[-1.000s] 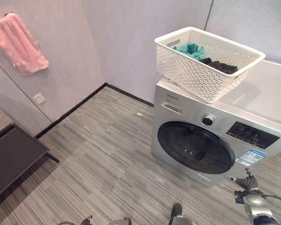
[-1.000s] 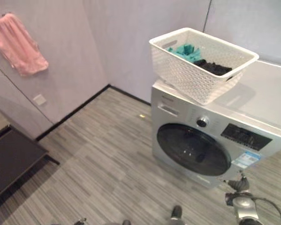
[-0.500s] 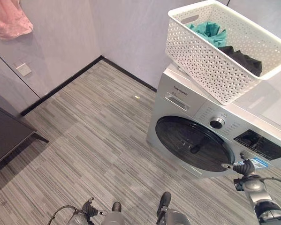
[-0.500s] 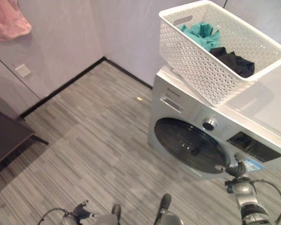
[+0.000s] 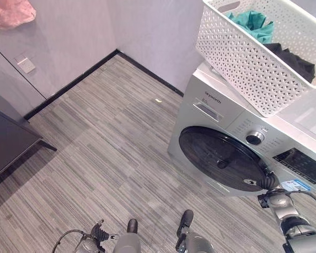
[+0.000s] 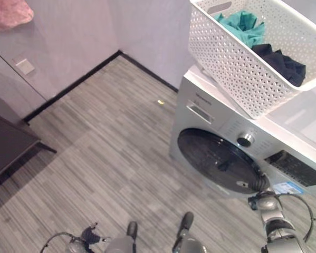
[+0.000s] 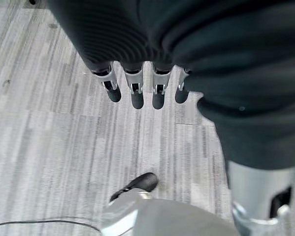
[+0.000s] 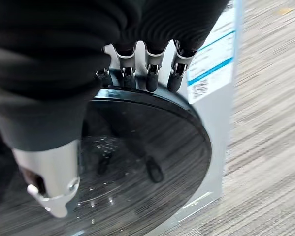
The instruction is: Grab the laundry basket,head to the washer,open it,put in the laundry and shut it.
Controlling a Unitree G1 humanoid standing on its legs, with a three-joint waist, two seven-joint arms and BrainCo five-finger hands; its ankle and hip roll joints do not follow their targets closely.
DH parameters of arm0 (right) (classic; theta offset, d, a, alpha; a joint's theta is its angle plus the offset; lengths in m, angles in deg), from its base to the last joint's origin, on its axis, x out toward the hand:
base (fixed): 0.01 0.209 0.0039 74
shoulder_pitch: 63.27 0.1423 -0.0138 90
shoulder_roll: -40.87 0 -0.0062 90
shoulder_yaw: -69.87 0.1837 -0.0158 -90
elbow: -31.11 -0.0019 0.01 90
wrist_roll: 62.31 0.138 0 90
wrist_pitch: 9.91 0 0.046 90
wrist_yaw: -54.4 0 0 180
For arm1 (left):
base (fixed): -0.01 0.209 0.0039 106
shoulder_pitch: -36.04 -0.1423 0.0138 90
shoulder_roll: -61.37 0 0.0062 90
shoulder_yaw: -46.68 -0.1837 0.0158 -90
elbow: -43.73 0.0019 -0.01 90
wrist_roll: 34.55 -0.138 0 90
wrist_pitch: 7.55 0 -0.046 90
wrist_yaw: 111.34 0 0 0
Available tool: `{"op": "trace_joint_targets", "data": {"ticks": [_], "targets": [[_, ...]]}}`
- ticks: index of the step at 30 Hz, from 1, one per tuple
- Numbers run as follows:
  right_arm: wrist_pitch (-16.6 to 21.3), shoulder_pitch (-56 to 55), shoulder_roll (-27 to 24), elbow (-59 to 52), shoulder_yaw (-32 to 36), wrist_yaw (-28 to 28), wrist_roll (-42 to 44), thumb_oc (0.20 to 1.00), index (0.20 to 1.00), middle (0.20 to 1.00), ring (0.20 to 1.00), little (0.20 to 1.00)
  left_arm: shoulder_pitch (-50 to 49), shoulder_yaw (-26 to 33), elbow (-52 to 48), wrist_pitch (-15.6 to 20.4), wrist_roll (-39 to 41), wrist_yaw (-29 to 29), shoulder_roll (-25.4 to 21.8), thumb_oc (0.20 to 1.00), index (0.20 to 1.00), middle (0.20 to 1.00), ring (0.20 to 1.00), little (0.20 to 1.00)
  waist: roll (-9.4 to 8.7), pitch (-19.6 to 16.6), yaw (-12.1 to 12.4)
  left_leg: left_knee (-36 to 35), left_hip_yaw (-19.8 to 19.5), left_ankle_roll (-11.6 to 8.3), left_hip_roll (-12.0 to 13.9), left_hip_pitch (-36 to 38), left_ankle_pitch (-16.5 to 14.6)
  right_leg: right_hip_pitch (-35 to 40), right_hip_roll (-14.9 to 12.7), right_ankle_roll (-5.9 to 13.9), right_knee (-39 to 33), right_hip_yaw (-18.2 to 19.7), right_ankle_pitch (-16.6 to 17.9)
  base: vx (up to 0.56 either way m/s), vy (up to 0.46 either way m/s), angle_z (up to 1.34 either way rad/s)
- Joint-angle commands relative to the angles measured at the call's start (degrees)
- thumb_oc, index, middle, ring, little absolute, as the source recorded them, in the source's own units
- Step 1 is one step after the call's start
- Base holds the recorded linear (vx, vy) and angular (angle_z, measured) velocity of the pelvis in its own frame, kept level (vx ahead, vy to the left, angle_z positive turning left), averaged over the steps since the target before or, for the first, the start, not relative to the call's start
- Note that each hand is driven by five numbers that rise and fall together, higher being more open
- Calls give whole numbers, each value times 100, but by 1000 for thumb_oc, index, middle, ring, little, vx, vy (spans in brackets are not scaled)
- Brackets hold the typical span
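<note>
The washer (image 5: 242,147) stands shut with the basket (image 5: 263,52) of laundry (image 5: 252,21) on top, the right hand (image 8: 147,73) has relaxed fingers at its door (image 5: 221,158) rim, the left hand (image 7: 137,88) hangs open over the floor (image 5: 94,147).

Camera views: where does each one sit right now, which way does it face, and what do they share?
Left eye view: on the head, looking down at the washer, its round door shut, the laundry basket on top; right robot hand at the door's edge.
Right eye view: a little beside it, same scene.
Left wrist view: along the left robot hand, at the floor.
Right wrist view: along the right robot hand, fingertips at the door's rim.
Shared: the floor.
</note>
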Motion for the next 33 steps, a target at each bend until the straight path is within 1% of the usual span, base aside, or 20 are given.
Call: {"op": "trace_joint_targets", "data": {"ticks": [1,2,4,5,8,11,13,20,21,22,27,28,29,30,31,32,33], "targets": [[97,314,-305,142,119,160,76,1000,1000,1000,1000,1000,71,-317,102,65,-22,105,-56,1000,1000,1000,1000,1000,185,150,182,-250,280,359,-309,231,145,-489,-263,393,381,152,13,3,-9,5],[97,315,-304,143,119,159,76,1000,1000,1000,1000,1000,71,-316,102,65,-22,105,-56,1000,1000,1000,1000,1000,182,146,178,-252,277,360,-313,226,150,-493,-268,394,380,150,15,16,-19,6],[85,364,-314,182,51,175,37,1000,1000,1000,1000,1000,93,-319,86,71,6,149,-85,1000,1000,1000,1000,1000,235,170,194,-300,282,332,-267,226,185,-522,-225,384,361,196,12,7,-17,1],[74,377,-335,208,30,172,4,1000,1000,1000,1000,1000,108,-320,74,75,18,156,-94,1000,1000,1000,1000,1000,223,173,171,-307,262,332,-290,177,231,-555,-252,380,344,194,28,13,-41,0],[52,467,-433,318,-52,163,-78,1000,1000,1000,1000,1000,158,-337,36,87,65,162,-88,1000,1000,1000,1000,1000,286,220,189,-261,260,301,-265,135,196,-592,-224,355,366,192,-18,9,-42,1],[36,564,-525,345,-153,163,-221,1000,1000,1000,1000,1000,177,-366,-14,123,103,157,-73,1000,1000,1000,1000,1000,322,257,186,-276,252,292,-285,77,251,-616,-255,348,348,169,10,-5,-35,-1],[8,613,-567,281,-219,178,-320,1000,1000,1000,1000,1000,176,-369,-24,126,115,154,-56,1000,1000,1000,1000,1000,354,279,185,-270,280,268,-243,81,254,-618,-213,347,332,183,6,2,-21,-1],[22,757,-692,174,-317,214,-439,1000,1000,1000,1000,1000,184,-405,2,120,85,144,-34,1000,1000,1000,1000,1000,358,274,183,-285,330,232,-190,9,318,-671,-156,350,220,229,58,-4,-32,-4],[18,780,-705,141,-330,217,-459,1000,1000,1000,1000,1000,204,-407,-1,118,91,147,-34,1000,1000,1000,1000,1000,339,272,166,-295,319,232,-208,-25,354,-694,-181,347,201,216,77,-22,-57,2],[12,846,-739,79,-377,223,-514,1000,1000,1000,1000,1000,238,-420,-11,134,143,154,6,1000,1000,1000,1000,1000,357,285,171,-279,336,219,-173,-33,306,-679,-152,339,180,206,71,-21,-57,4],[1,978,-813,126,-449,240,-567,1000,1000,1000,1000,1000,235,-434,5,136,159,162,22,1000,1000,1000,1000,1000,381,293,203,-287,331,190,-151,-60,319,-647,-154,342,125,160,88,-2,-11,0],[4,1003,-826,119,-465,235,-578,912,912,912,912,912,223,-430,8,134,153,156,18,1000,1000,1000,1000,1000,386,294,205,-289,337,185,-149,-64,321,-639,-153,345,113,156,93,0,0,0],[2,1013,-833,130,-473,244,-589,912,912,912,912,912,219,-425,19,129,151,157,13,1000,1000,1000,1000,1000,385,296,213,-291,342,185,-148,-64,319,-636,-152,346,105,154,99,0,0,0],[-3,1029,-834,158,-486,254,-606,871,871,871,871,871,218,-425,27,129,151,157,12,1000,1000,1000,1000,1000,391,296,224,-298,344,183,-148,-64,319,-628,-152,346,92,151,107,0,0,0],[-9,1065,-845,164,-505,266,-628,369,369,369,369,369,208,-423,28,128,145,159,7,1000,1000,1000,1000,1000,393,295,232,-300,342,181,-148,-70,321,-627,-154,347,82,149,118,0,0,0],[-14,1094,-864,177,-525,283,-668,213,213,213,213,213,202,-421,29,125,142,162,2,1000,1000,1000,1000,1000,404,300,243,-301,335,179,-150,-80,331,-627,-155,349,73,143,124,-44,-16,1],[-21,1145,-900,89,-549,391,-798,200,200,200,200,200,174,-399,18,128,146,179,-5,1000,1000,1000,1000,1000,432,321,243,-311,330,177,-162,-104,339,-638,-162,354,51,147,140,-58,-4,0]]}}
